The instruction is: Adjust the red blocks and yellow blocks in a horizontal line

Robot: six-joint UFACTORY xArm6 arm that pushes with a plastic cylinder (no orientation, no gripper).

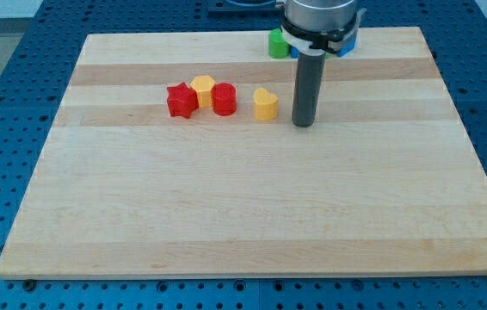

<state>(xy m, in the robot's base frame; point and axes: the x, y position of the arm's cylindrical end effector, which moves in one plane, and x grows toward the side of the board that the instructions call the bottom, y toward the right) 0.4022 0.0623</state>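
A red star block [181, 100] sits at the left of a small group in the board's upper middle. A yellow hexagon block [201, 88] touches it on the right and a little higher. A red cylinder block [224, 99] touches the hexagon's right side. A yellow heart-shaped block [265, 103] stands apart to the right of the red cylinder. My tip [303, 124] rests on the board just right of the yellow heart block, with a small gap between them.
A green block [277, 43] and a blue block [348, 43] sit near the board's top edge, partly hidden behind the arm's body. The wooden board [252, 224] lies on a blue perforated table.
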